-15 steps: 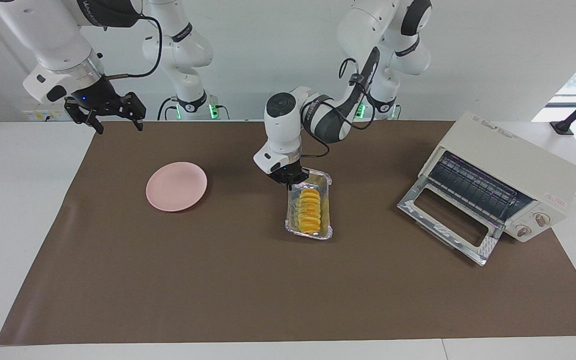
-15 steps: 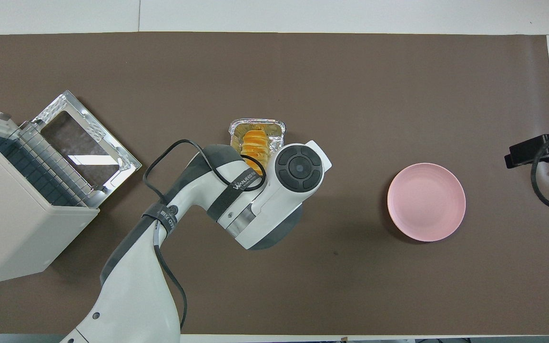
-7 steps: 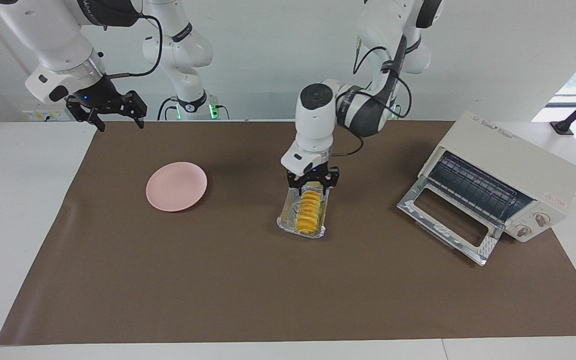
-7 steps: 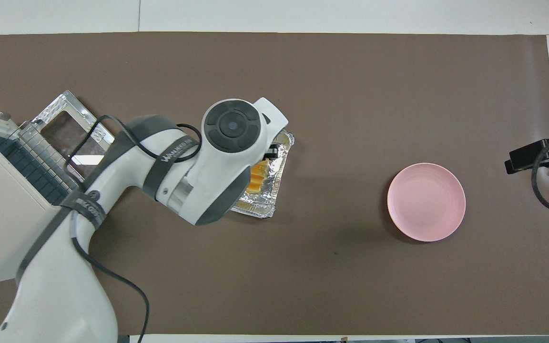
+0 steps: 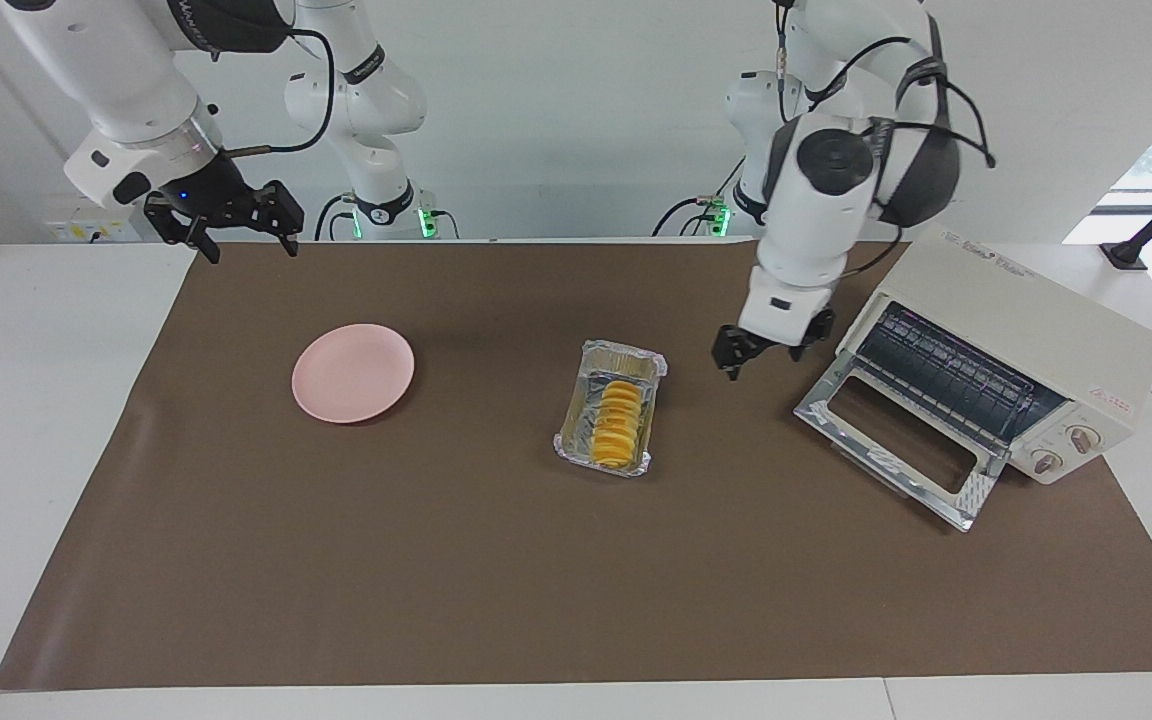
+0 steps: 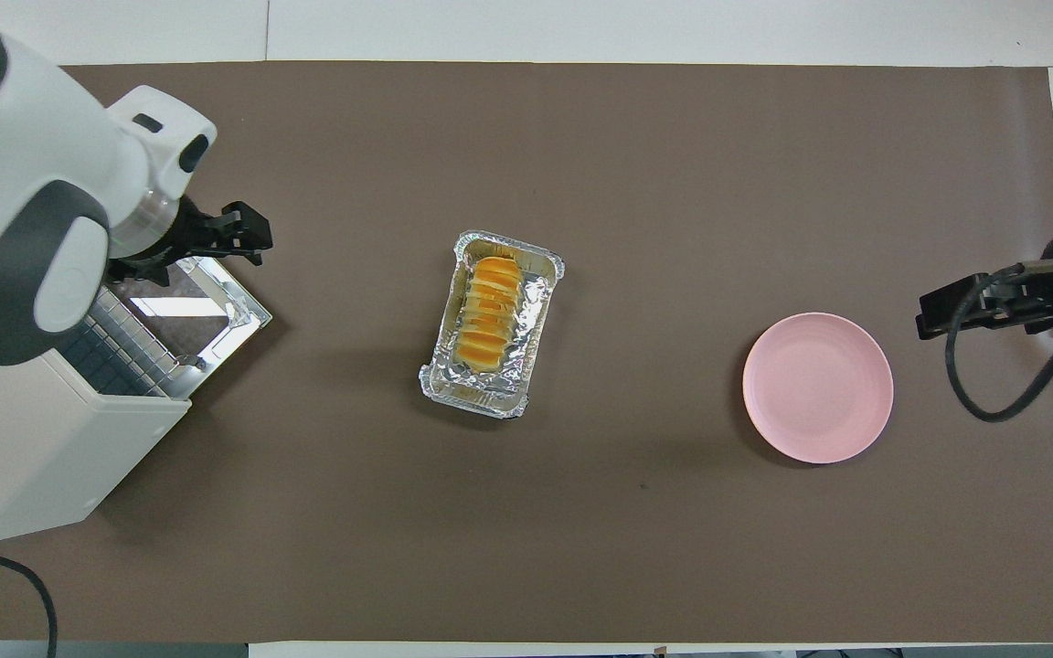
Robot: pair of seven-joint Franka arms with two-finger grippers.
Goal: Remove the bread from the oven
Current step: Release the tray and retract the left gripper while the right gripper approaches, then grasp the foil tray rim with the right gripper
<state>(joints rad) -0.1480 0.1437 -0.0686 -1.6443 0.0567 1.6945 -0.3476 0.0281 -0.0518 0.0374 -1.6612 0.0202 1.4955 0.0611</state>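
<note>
Facing view: bread [image 5: 618, 424] well apart from left claw [image 5: 772, 351].

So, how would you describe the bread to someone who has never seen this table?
On the brown mat, between the open oven and the pink plate, sits a crinkled foil tray. The bread lies inside it: a small golden-yellow loaf with crosswise ridges, the only yellow thing there.
</note>
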